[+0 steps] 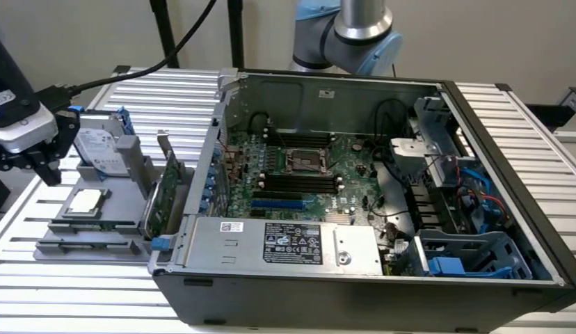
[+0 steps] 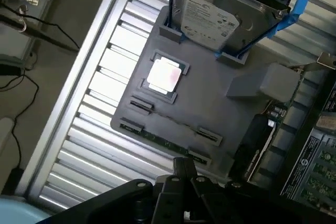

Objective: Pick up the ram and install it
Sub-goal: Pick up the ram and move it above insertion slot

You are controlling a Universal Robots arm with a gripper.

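On the slatted bench (image 1: 510, 118), at the exterior view's left: grey tray (image 1: 56, 247), just beside the open PC case (image 1: 362, 292). Tray contents: ram (image 2: 163, 141), a thin green stick lying edge-up in the outermost slot between two end clips, seated in the tray and not lifted. CPU (image 1: 87, 202), flat in a square recess mid-tray. Drive (image 1: 101, 149), standing tilted in blue rails at the far end. Card (image 1: 163, 198), green, upright on the side nearest the case. Case contents: motherboard (image 1: 353, 163) with black slots (image 1: 298, 182) near its centre. Claw (image 1: 37, 167): hanging above the tray's outer side, clear of it; in the wrist view it sits over the tray edge nearest the ram, touching nothing. The claw is closed. Arm (image 1: 362, 28): behind the case.
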